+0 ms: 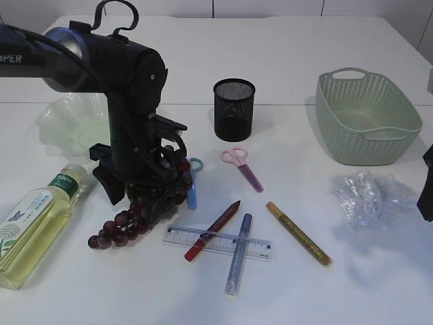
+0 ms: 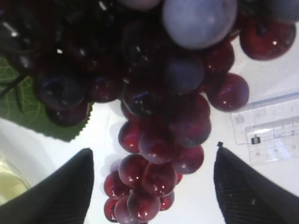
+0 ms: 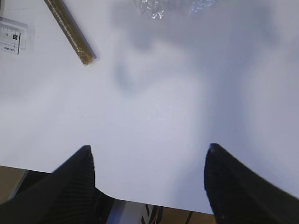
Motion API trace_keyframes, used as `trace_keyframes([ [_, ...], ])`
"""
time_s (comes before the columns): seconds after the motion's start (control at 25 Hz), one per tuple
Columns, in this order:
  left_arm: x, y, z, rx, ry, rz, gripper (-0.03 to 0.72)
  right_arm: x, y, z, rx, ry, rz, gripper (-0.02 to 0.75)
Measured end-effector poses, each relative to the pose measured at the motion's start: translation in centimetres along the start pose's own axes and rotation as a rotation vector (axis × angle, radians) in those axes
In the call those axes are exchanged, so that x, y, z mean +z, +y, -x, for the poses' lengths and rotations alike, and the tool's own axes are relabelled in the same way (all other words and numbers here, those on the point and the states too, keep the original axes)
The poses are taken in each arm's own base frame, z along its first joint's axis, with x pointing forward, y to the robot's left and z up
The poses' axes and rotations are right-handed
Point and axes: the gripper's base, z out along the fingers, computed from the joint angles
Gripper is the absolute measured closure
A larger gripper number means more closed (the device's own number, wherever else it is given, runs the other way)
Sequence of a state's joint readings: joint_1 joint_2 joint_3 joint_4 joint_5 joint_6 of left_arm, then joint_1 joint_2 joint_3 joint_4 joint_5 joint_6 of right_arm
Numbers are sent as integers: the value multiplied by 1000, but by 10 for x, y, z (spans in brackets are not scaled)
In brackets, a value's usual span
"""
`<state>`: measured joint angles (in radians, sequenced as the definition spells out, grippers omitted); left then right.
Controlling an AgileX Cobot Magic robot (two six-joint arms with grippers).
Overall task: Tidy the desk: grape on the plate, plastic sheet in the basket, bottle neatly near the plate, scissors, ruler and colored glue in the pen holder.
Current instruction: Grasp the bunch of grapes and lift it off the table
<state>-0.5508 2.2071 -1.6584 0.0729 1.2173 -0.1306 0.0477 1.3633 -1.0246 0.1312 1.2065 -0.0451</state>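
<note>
Grapes (image 2: 154,140) hang at twelve o'clock between my left gripper (image 2: 154,186) fingers — spread wide, holding nothing. Soft, rolling berries — I would close gently around the upper cluster.

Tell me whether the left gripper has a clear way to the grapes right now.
Probably yes: the left gripper is open right over the grapes, a finger on each side, nothing between.
</note>
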Motion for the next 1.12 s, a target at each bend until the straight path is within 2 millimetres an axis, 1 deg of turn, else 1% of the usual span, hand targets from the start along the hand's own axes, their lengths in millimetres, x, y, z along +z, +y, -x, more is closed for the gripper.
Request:
trace_keyframes([
  [0.24, 15, -1, 3, 8, 32, 3, 107, 0, 0, 0, 0, 0, 0, 191],
  [0.44, 17, -2, 5, 8, 17, 0, 107, 0, 0, 0, 0, 0, 0, 191],
  [0.56, 18, -2, 5, 8, 17, 0, 132, 0, 0, 0, -1, 0, -1, 191],
  [0.72, 21, -2, 5, 8, 20, -1, 198, 0, 0, 0, -1, 0, -1, 191],
  [0.96, 22, -3, 5, 8, 24, -2, 334, -8, 1, 5, -5, -29, -1, 191],
  [1.12, 22, -2, 6, 10, 20, 3, 483, -14, 2, 8, -8, -48, -2, 191],
])
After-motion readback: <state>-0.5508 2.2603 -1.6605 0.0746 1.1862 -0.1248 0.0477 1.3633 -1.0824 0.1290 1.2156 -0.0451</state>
